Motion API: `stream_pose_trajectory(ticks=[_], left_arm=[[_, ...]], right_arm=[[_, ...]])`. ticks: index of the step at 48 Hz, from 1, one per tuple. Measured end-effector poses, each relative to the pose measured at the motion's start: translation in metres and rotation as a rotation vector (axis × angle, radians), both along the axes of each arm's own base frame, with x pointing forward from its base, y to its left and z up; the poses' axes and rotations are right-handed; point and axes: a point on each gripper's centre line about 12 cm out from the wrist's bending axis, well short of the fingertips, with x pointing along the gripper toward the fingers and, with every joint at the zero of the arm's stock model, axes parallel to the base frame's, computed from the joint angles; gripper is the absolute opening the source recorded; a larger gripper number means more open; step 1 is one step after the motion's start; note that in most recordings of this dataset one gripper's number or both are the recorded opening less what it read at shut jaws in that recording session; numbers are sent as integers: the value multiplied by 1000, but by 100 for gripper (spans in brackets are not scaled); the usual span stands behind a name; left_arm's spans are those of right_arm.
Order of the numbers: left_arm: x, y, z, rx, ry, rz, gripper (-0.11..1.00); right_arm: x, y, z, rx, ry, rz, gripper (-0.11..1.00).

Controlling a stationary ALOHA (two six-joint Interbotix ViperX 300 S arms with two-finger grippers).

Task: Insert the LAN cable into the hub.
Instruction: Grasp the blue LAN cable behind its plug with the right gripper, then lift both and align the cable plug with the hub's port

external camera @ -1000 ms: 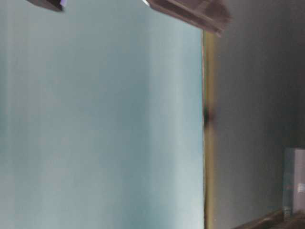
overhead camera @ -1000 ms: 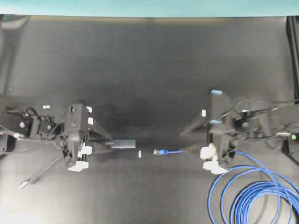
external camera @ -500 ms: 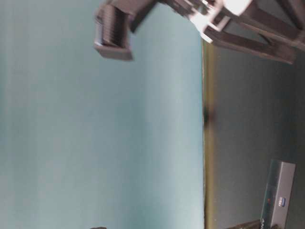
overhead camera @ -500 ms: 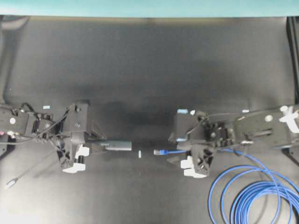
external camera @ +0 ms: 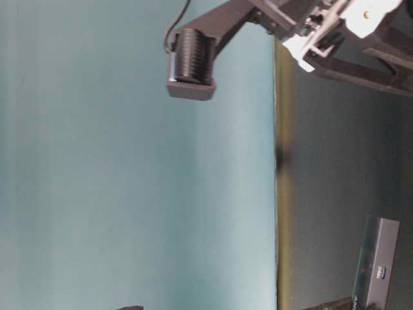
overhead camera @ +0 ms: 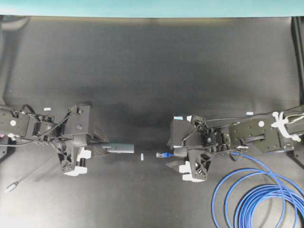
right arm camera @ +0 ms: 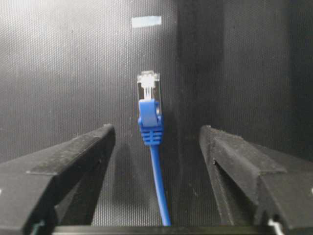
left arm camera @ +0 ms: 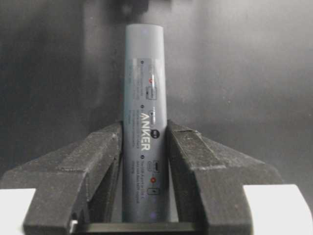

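The left gripper [left arm camera: 145,161] has its jaws closed on the hub [left arm camera: 144,98], a slim dark grey bar-shaped adapter with white lettering down its face, which is clamped at its near end and sticks straight out ahead of the black fingers [left arm camera: 93,161]. In the overhead view the hub [overhead camera: 119,148] points toward the middle of the black tabletop [overhead camera: 152,71], its free end facing the other arm, and its short thin grey tail cable [overhead camera: 28,173] trails off behind the left arm to a small silver plug. The right gripper [right arm camera: 157,142] stands with its jaws wide apart and holds nothing; between them, untouched on either side, lies the LAN cable [right arm camera: 155,161], a thin bright blue cord ending in a small clear and blue plug [right arm camera: 148,85] that lies on the tabletop pointing away from the wrist camera. Seen from above, that plug [overhead camera: 164,154] sits just ahead of the right gripper [overhead camera: 175,153], near the hub's free end but apart from it, with a small pale tape mark [overhead camera: 142,156] between them; the rest of the cable lies coiled in loops [overhead camera: 259,204] at the lower right. The step in hand appears to be the pick-up of the cable. The next move probably calls for closing squarely on the blue boot behind the plug, leaving the clear tip free, then lifting and lining it up with the hub's port.
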Motion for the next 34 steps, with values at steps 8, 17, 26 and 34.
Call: stream_pose_trajectory(ticks=[8,17,26,34], left_arm=[[0,0,0,0,0,0,28],[0,0,0,0,0,0,28],[0,-3,0,7,-1,-15,28],[0,-7,1,15,-5,-31,28]], right_arm=[[1,0,1,-1,-13,3,51],[1,4,1,-8,-28,25,14],[2,7,4,0,-68,29,14],[1,6,5,9,-81,19,13]])
